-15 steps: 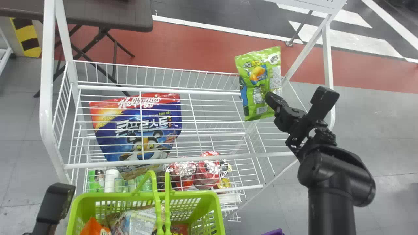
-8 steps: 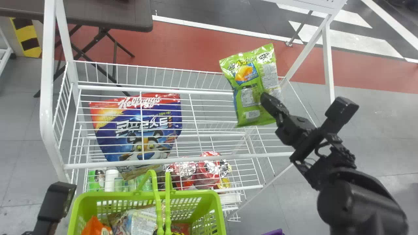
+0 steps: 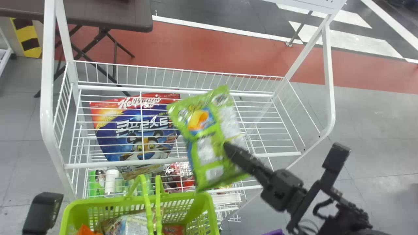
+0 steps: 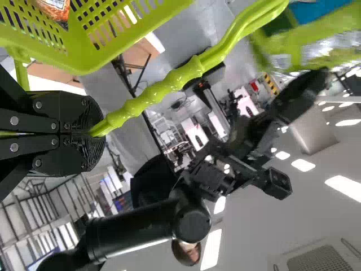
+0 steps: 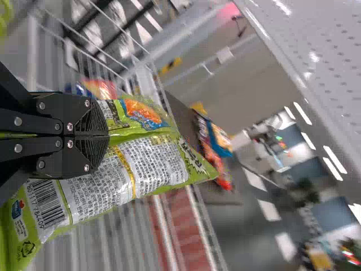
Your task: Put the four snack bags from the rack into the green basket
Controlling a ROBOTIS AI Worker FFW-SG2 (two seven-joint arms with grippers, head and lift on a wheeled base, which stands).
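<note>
Head view: green bag [image 3: 209, 140] in the right gripper [image 3: 230, 150], held above the front of the rack [image 3: 183, 160], tilted. Upper end lies across part of the blue bag [image 3: 130, 130] as seen from here; lower end overlaps the right far corner of the basket [image 3: 209, 205]. Contact between them: cannot tell. Basket contents: orange bag [image 3: 85, 230], pale bag [image 3: 130, 225], red bag [image 3: 173, 229]. Handles [image 3: 148, 202] stand up over the basket. Blue bag seen through the rack's wires; red packs [image 3: 179, 173] lower down, by a white bottle [image 3: 111, 181]. Left arm [image 3: 42, 212] at bottom left.

Left wrist view: left gripper [image 4: 93, 134] closed on a handle, jaws drawn together with only the green strip between them. One handle or both: cannot tell. Basket wall close beside. Right arm farther off, green bag blurred at its end.

Right wrist view: right gripper [image 5: 104, 135] closed, jaws pinching the green bag, thin film between them. Bag extends to both sides of the grip, printed back showing. Beyond: brown table with more packs.
</note>
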